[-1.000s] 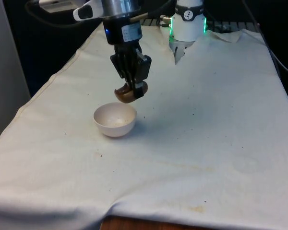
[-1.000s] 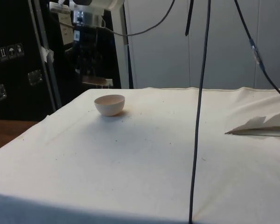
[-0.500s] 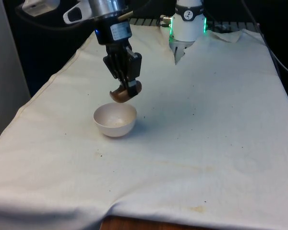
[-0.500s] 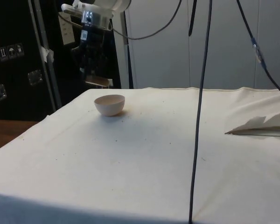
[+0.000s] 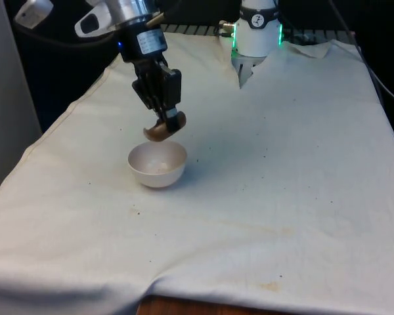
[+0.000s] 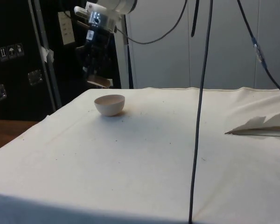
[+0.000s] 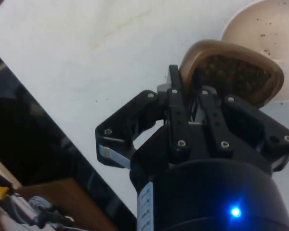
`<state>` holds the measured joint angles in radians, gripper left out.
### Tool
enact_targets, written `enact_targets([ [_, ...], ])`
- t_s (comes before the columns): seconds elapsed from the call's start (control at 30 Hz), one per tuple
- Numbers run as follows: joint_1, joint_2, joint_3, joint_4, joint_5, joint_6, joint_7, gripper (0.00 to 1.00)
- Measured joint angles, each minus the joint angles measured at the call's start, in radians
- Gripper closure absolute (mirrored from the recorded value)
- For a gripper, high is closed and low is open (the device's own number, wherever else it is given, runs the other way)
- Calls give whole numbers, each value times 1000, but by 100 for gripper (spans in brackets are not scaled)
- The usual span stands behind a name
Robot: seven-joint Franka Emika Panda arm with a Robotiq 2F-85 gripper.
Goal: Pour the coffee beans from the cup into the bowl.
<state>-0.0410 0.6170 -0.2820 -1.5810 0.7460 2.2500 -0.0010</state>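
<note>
Cup [image 5: 161, 131] w/ coffee beans [image 7: 233, 77] hanging just above bowl [image 5: 157, 165], far rim side. Gripper [image 5: 165, 120] pinching cup wall, fingers closed on it. Pour step starting, I think; next needs more tilt, mouth over bowl centre.

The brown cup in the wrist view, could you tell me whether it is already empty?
No, the brown cup clamped in the end effector holds dark coffee beans.
</note>
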Motion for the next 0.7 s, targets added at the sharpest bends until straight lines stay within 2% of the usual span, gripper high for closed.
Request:
enact_targets([
  [0.3, -1, 0, -26, -21, 93, -3, -95, 100],
  [0.5, -2, 0, -45, -41, 177, -10, -178, 100],
  [0.53, -2, 0, -49, -48, 204, -12, -203, 100],
  [0.7, -2, -2, -55, -55, 251, -22, -240, 100],
])
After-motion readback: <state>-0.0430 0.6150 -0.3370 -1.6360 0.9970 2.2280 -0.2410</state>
